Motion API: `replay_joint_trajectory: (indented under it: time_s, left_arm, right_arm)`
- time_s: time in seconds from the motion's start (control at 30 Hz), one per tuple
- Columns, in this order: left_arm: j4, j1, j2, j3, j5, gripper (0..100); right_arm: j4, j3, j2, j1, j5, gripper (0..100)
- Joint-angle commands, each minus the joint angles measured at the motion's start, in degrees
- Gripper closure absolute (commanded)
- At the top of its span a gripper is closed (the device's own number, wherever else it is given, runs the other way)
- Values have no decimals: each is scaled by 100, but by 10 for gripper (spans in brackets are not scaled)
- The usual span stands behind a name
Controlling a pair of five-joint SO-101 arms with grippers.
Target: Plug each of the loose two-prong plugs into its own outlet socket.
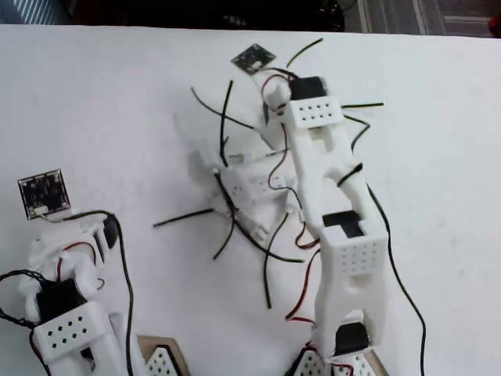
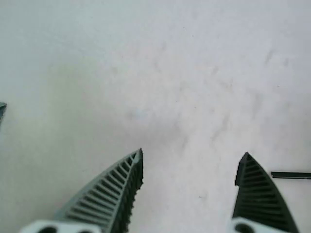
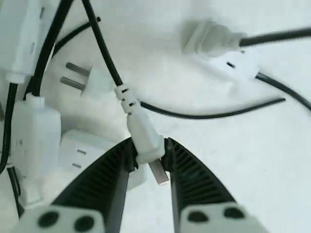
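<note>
arm (image 1: 344,258) (image 1: 70,329) x2 | end effector (image 2: 189,165) (image 3: 148,141) x2 | plug (image 3: 138,121) (image 3: 92,80) (image 3: 209,39) x3 | outlet socket (image 3: 80,150) (image 3: 240,65) x2 | black square board (image 1: 254,57) (image 1: 45,193) x2

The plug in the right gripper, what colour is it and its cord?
The plug is white with a black cord; the right wrist view shows it best.

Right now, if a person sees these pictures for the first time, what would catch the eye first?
First comes the right gripper, shut on a white two-prong plug with a black cord, close to a white outlet socket. Next is the tangle of black cables in the middle of the table. The left gripper is open over bare table surface.
</note>
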Motion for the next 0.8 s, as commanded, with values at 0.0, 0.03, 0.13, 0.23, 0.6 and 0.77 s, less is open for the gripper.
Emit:
replay_joint_trajectory:
  time_s: [0.0, 0.03, 0.13, 0.23, 0.6, 0.77]
  left_arm:
    - [-123, 4, -84, -18, 0, 699]
    - [-123, 4, -84, -18, 0, 699]
    - [-123, 4, -84, -18, 0, 699]
    - [-123, 4, -84, -18, 0, 699]
    - [-132, 4, -84, 0, 0, 699]
    - [-290, 4, -84, 79, 0, 699]
  right_arm:
    - [673, -237, -716, 110, 35, 981]
    - [945, -237, -822, 163, 35, 981]
    - [1402, -123, -1165, 268, 44, 981]
    - [1385, 695, -1648, 505, 185, 981]
    - [13, 4888, -4092, 1068, 809, 981]
    - [-1059, 6549, -4453, 1015, 809, 978]
